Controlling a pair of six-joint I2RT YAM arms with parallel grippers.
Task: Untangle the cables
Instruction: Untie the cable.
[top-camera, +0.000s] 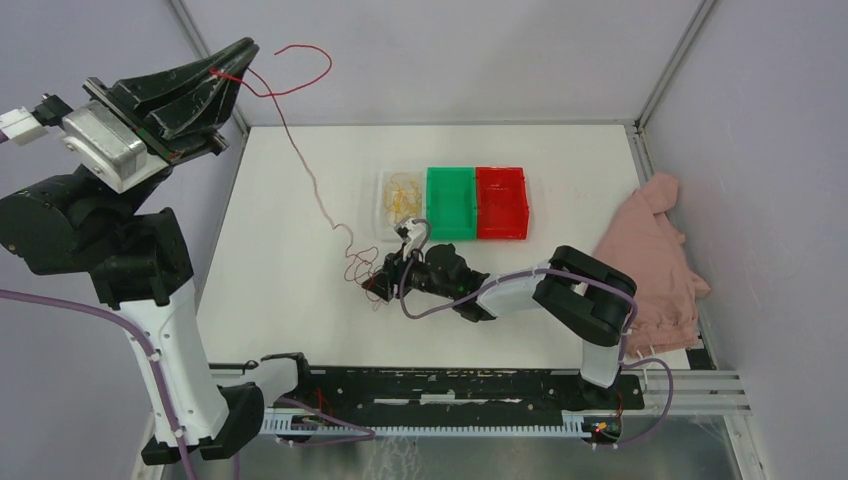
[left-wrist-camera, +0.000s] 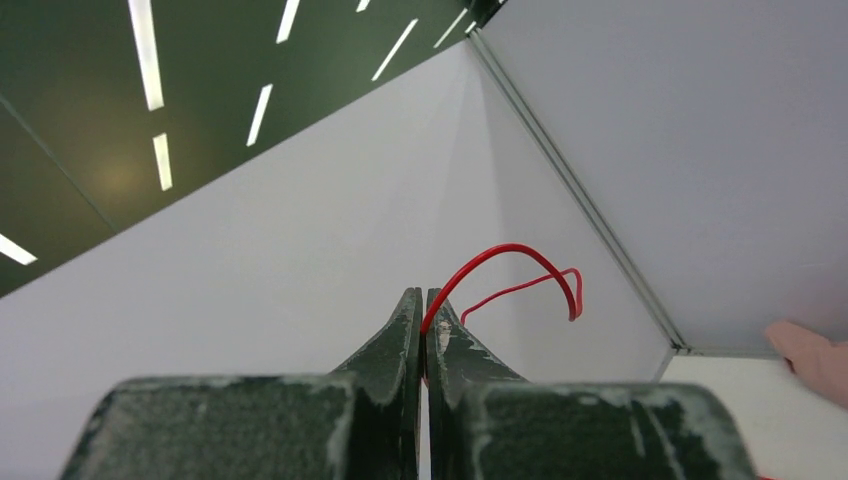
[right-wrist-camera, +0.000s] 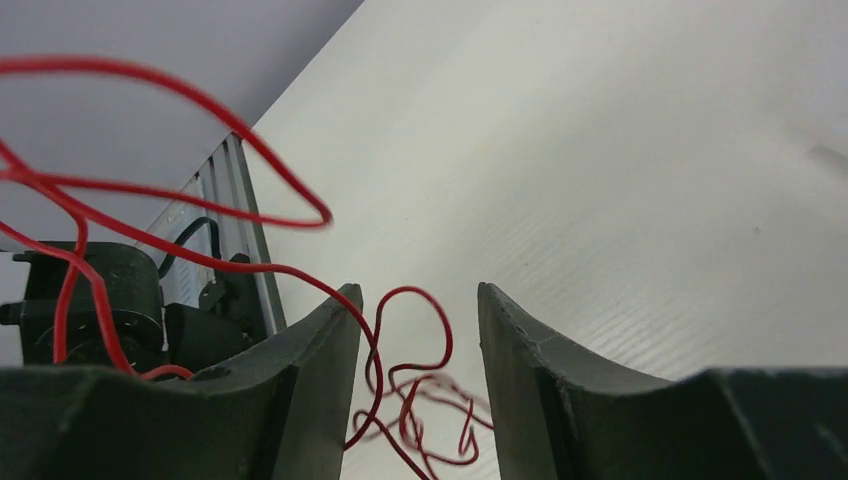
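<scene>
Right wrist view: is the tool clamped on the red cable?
No, the right tool stands open, with loops of the red cable lying loose between its fingers.

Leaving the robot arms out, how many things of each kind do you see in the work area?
Trays: 3 (clear tray, green tray, red tray)
Cables: 2 (red cable, yellow cable)
Cloths: 1 (pink cloth)
Total: 6
</scene>
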